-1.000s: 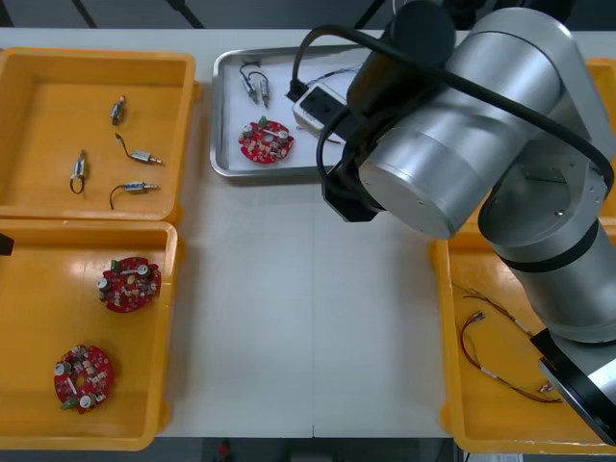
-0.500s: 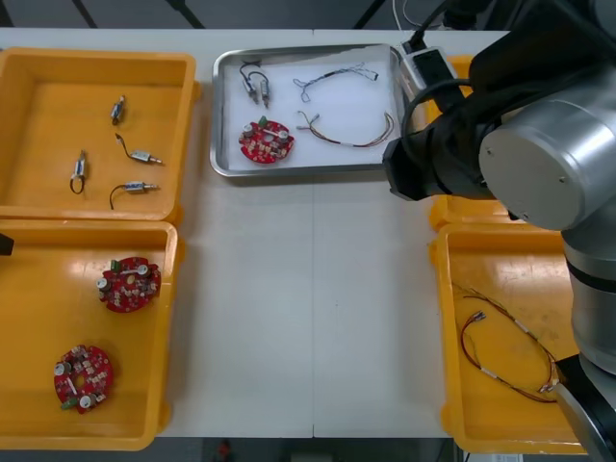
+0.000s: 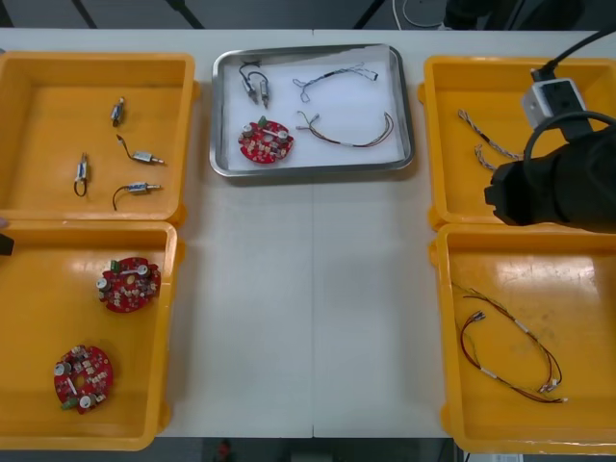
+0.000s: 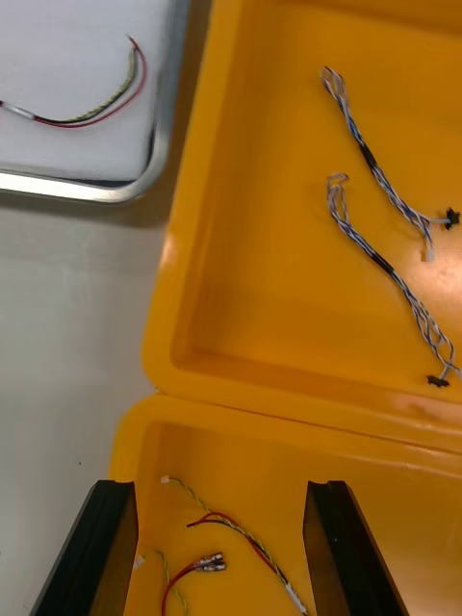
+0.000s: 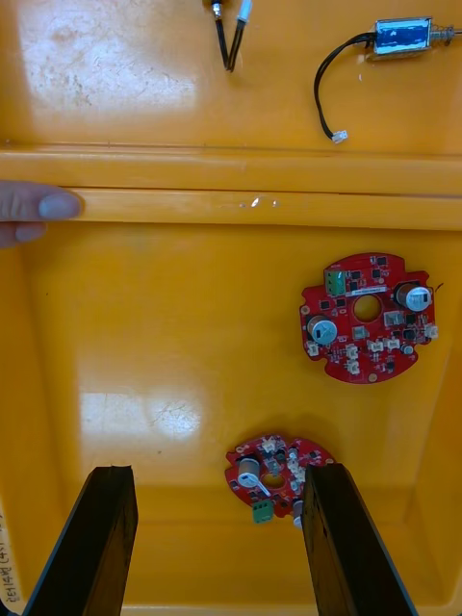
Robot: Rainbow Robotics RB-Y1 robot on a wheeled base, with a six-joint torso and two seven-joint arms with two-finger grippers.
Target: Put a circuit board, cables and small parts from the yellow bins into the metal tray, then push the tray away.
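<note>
Front view: round red circuit board (image 3: 266, 141) in white-lined tray (image 3: 312, 171); right end effector (image 4: 219, 491) spread.

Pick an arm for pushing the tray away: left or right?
Right, probably. The right gripper hangs open over the right yellow bins beside the metal tray; the left gripper is over circuit boards in the near left bin, farther off.

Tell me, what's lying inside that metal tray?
The metal tray holds a round red circuit board, small metal parts, a twisted blue and white cable and a red and yellow cable. Nothing covers it.
</note>
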